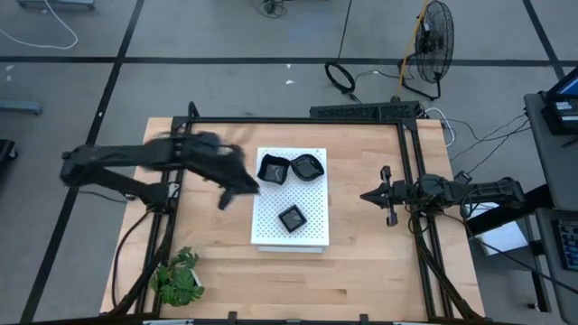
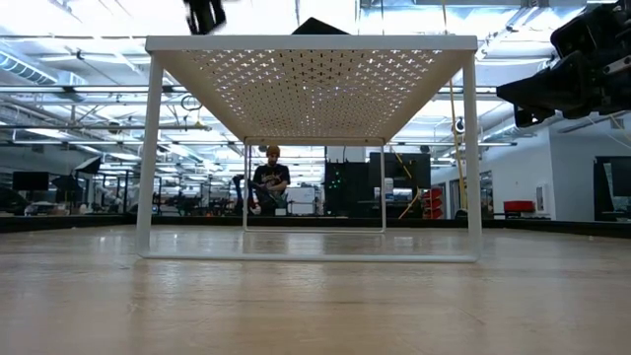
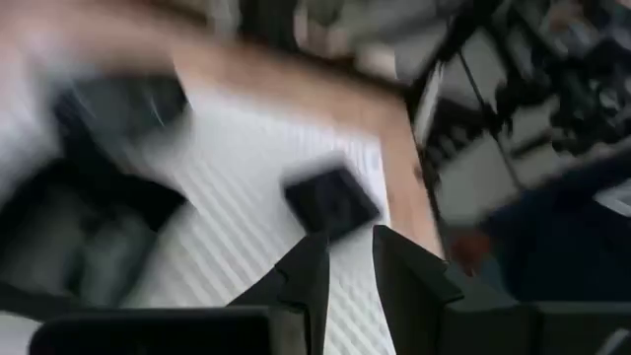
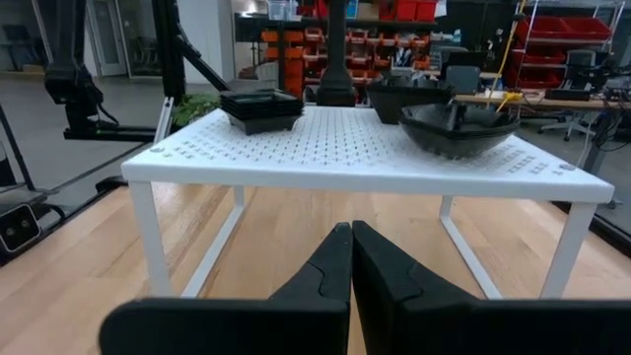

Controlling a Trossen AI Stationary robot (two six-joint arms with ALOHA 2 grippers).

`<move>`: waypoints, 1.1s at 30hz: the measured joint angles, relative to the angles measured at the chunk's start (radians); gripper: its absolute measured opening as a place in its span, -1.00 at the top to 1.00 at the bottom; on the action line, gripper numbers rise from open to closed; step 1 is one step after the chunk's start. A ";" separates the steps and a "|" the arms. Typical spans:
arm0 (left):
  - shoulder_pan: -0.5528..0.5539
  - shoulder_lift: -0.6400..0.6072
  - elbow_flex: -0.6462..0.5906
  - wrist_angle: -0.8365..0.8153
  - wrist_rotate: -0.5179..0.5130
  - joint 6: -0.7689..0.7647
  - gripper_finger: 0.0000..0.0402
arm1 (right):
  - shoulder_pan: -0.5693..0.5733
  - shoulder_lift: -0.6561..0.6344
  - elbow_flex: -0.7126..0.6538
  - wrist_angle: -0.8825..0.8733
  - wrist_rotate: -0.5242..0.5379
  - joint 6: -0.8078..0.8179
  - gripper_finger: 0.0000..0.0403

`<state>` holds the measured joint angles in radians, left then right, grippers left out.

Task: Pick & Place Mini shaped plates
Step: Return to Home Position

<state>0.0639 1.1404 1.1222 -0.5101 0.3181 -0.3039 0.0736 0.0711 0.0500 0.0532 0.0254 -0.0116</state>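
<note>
1. The mini shaped plates (image 1: 292, 218) all sit on top of a white perforated shelf (image 1: 307, 236), which stands on four thin legs in the middle of the wooden worktop (image 1: 379, 271).
2. There are three dark groups on the shelf. The square plate stack (image 4: 261, 106) sits alone on the shelf's front half, toward the plant (image 1: 178, 275). The rounded plate (image 1: 308, 166) and a squarish deep plate (image 1: 274, 169) lie side by side along the far edge, so close that I cannot tell whether they touch.
3. From the right wrist view the square plate stack looks like more than one plate nested together. How many I cannot tell.
4. The left arm (image 1: 135, 162) reaches in from the worktop's left side. The left gripper (image 3: 348, 240) is raised above the shelf top, over the shelf's left edge.
5. Its jaws stand a little apart — a narrow gap with nothing in it. Through the gap only the white shelf surface shows, with the square plate stack lying just beyond the fingertips (image 3: 314, 258).
6. The right gripper (image 1: 373, 195) waits off the shelf's right side, well apart from it. It is held low and points at the shelf, level with the space between the legs.
7. Its jaws are pressed together tip to tip — empty, holding nothing.
8. In the low view a person (image 2: 269, 177) sits in the room behind the worktop, framed by the shelf's legs.
</note>
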 joint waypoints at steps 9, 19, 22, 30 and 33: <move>-0.178 -0.621 -0.434 0.193 -0.543 0.148 0.57 | 0.000 0.020 0.000 -0.001 0.000 0.000 1.00; -0.223 -0.907 -0.976 0.590 -0.553 0.172 0.57 | 0.000 0.022 0.000 0.000 0.000 0.000 1.00; -0.223 -0.939 -1.063 0.660 -0.555 0.202 0.57 | 0.000 0.022 0.000 0.000 0.000 0.000 1.00; -0.220 -1.003 -1.106 0.643 -0.562 0.225 0.57 | 0.000 0.022 0.000 0.001 0.000 0.000 1.00; -0.220 -1.003 -1.106 0.641 -0.588 0.212 0.57 | 0.000 0.022 0.000 0.001 0.000 0.000 1.00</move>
<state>-0.1558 0.1371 0.0162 0.1312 -0.2701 -0.0920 0.0734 0.0933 0.0498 0.0545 0.0256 -0.0116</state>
